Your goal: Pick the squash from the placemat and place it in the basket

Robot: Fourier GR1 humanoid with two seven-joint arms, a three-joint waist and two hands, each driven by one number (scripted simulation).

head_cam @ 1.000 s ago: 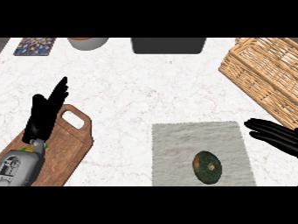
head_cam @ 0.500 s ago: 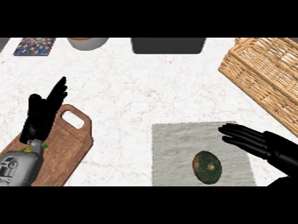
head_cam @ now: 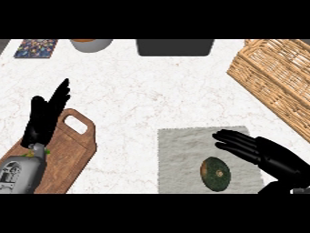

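Observation:
The squash [head_cam: 216, 173] is a dark green round thing with a brown centre, lying on the grey placemat [head_cam: 184, 150] near the counter's front. My right hand [head_cam: 268, 154] hovers just right of it and slightly beyond, fingers straight and spread toward the left, open and holding nothing. The wicker basket [head_cam: 282, 81] stands at the far right, tilted across the corner. My left hand [head_cam: 46, 116] rests open at the left, fingers pointing up, over the cutting board.
A wooden cutting board [head_cam: 67, 154] with a handle hole lies under the left forearm. Along the back edge sit a patterned coaster [head_cam: 36, 48], a pale bowl [head_cam: 91, 44] and a dark grey box [head_cam: 175, 47]. White marble counter lies between placemat and basket.
My right hand has moved left from the counter's right edge over the placemat, ending beside the squash. The left hand and the squash have stayed put.

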